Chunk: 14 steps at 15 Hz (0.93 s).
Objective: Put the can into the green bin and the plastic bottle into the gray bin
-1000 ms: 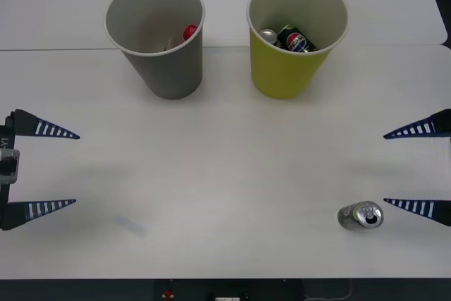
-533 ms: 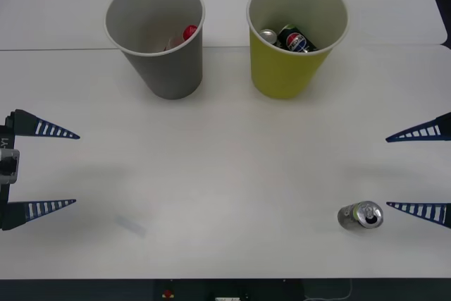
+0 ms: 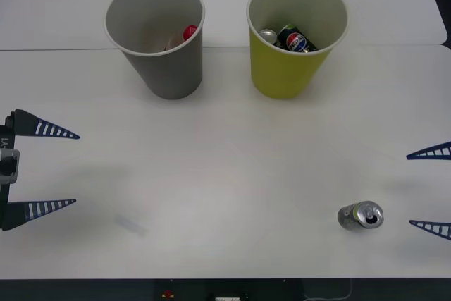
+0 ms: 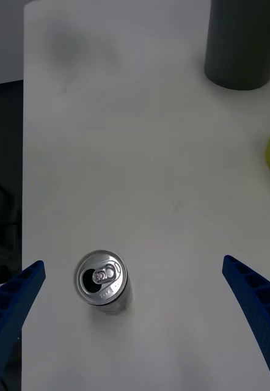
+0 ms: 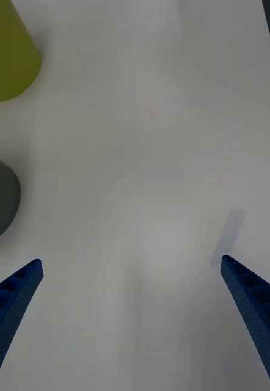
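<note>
Nearest, the can (image 3: pixel 360 215) stands upright on the white table (image 3: pixel 225 174) at the near right, its shiny pull-tab top facing up and its opening dark. Just to its right hangs the right gripper (image 3: pixel 431 189), its two blue ribbed fingers (image 3: pixel 430 151) spread wide and holding nothing; the can sits a little clear of the nearer fingertip, not between the two. From the right wrist camera the can (image 4: pixel 102 286) shows ahead of the open fingers (image 4: pixel 252 305), closer to one of them than the other, touching neither. Across the table at the near left, the left gripper (image 3: pixel 42 168) hovers at the edge, its fingers (image 3: pixel 46 130) likewise spread apart and empty, with bare table between them. A faint pale strip (image 3: pixel 130 225) lies flat on the table just right of that gripper's nearer finger. Farther back stand the two big cup-shaped bins, side by side and apart from each other. The gray bin (image 3: pixel 163 68) is at the far left, upright, with a red-capped item (image 3: pixel 189 32) visible inside it. The green bin (image 3: pixel 285 68) is at the far right, also upright, holding a black Pepsi can (image 3: pixel 296 39) and a silver can top (image 3: pixel 268 35) beside it.
</note>
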Each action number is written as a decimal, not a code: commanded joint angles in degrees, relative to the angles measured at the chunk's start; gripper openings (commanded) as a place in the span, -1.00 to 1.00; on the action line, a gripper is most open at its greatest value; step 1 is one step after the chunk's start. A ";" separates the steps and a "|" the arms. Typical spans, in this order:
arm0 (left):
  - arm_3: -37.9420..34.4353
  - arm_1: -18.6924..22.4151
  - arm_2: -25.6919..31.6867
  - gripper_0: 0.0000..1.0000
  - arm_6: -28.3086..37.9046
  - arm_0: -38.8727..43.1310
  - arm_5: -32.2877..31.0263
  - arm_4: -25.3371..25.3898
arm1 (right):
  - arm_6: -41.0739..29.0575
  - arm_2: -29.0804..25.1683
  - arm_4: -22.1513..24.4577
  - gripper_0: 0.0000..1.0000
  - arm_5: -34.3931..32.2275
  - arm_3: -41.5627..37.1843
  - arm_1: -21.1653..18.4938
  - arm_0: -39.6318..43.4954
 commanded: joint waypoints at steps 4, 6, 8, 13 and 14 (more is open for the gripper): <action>0.00 0.00 0.00 1.00 0.00 0.00 0.00 0.00 | 12.41 0.00 -1.98 1.00 -7.34 11.07 3.27 -0.13; 0.00 0.00 0.00 1.00 0.00 0.00 0.00 0.00 | 16.11 0.00 -1.80 1.00 -8.22 13.97 4.76 -0.22; 0.00 0.00 0.00 1.00 0.00 0.00 0.00 0.00 | 18.13 0.62 -0.75 1.00 -8.48 16.52 7.05 -1.01; 0.00 0.00 0.00 1.00 0.00 0.00 0.00 0.00 | 19.71 2.47 1.63 1.00 -11.91 24.52 12.15 -5.23; 0.00 0.00 0.00 1.00 0.00 0.00 0.00 0.00 | 20.32 3.52 1.63 1.00 -13.14 27.51 13.11 -6.90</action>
